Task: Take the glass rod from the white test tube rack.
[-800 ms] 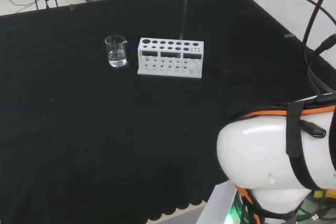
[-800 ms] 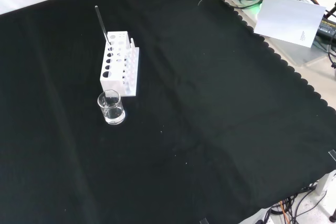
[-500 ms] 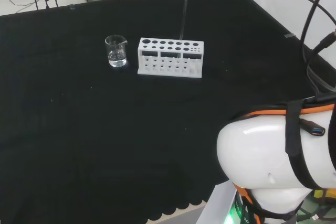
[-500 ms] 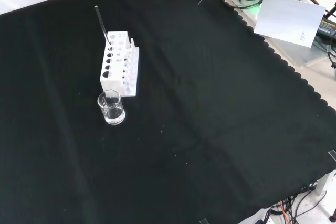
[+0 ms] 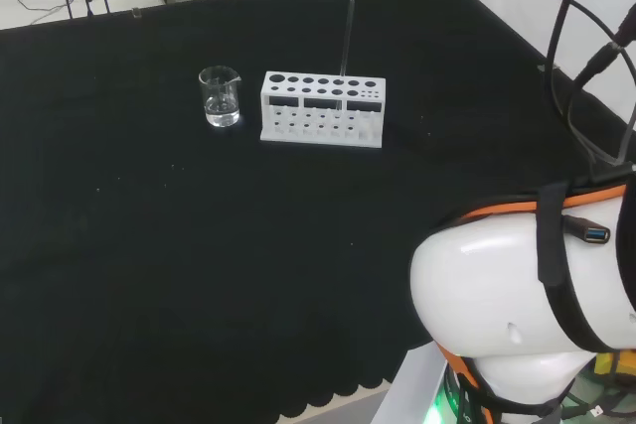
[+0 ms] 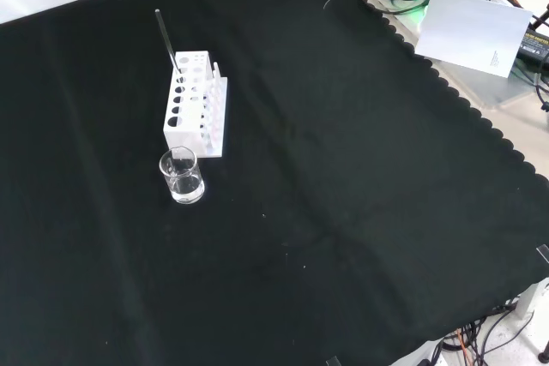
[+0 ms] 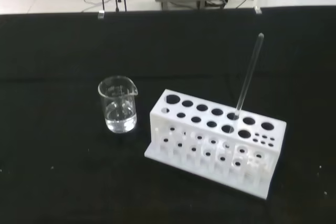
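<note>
While the black cloth (image 5: 149, 245) spreads wide across the bench, going left to right in the head view come a small clear beaker (image 5: 220, 96), then the white test tube rack (image 5: 322, 108) just beside it but not touching, then the arm's big white link (image 5: 517, 310) at the right edge. The glass rod (image 5: 347, 39) stands in a hole of the rack's back row, toward the rack's right end in that view. Its long axis runs nearly upright, lower end down in the rack and free end pointing up, and most of its length rises clear above the rack.

Seen from the front, the beaker (image 6: 182, 175) sits nearer the camera, the rack (image 6: 196, 103) behind it, and the rod (image 6: 166, 40) leans up and to the left.

From the wrist, the beaker (image 7: 118, 103) seems to hold a little clear liquid. The rod (image 7: 248, 76) tilts a little, and its lower end is hidden inside the rack (image 7: 216, 139). I cannot tell the state of the hand.
</note>
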Controlling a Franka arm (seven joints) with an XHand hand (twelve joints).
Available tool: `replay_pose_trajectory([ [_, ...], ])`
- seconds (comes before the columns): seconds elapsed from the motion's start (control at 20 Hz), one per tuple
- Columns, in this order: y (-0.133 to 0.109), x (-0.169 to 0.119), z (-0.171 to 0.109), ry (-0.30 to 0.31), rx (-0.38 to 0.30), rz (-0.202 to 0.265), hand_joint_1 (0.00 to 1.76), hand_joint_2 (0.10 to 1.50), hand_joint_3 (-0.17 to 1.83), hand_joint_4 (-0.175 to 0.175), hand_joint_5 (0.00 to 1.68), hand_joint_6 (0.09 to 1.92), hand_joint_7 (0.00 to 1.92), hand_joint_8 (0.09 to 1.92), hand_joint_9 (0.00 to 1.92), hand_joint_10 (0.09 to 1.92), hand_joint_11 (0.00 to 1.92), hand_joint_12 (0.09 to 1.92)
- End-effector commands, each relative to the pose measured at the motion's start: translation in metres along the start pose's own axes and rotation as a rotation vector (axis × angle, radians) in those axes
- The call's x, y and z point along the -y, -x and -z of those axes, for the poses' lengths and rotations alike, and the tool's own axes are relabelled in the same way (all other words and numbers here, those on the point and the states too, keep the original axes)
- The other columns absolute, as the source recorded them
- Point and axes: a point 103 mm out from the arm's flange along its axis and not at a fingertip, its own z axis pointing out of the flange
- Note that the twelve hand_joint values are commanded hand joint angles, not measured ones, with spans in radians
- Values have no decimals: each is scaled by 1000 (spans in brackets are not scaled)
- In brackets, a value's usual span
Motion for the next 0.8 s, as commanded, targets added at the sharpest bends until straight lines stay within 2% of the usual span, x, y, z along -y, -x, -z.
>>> replay_pose_trajectory([
  [0.05, 8, -14, -4, 18, -1, 2, 621, 883, 446, -137, 128, 87, 13, 880, 272, 835, 136, 1467],
  [0.15, 9, -22, -10, 18, 2, -3, 624, 880, 452, -139, 135, 87, 35, 902, 306, 884, 178, 1463],
  [0.2, 1, -24, -8, 28, 20, -11, 625, 879, 455, -140, 140, 87, 50, 912, 326, 895, 193, 1462],
  [0.3, 1, -29, -9, 28, 6, -16, 626, 878, 457, -142, 149, 87, 75, 925, 356, 907, 208, 1460],
  [0.55, 28, -53, -15, 9, -20, -36, 631, 874, 466, -147, 168, 87, 149, 948, 458, 912, 243, 1451],
  [0.8, 40, -78, -17, 19, -24, -50, 642, 870, 476, -155, 187, 87, 245, 968, 563, 916, 315, 1439],
])
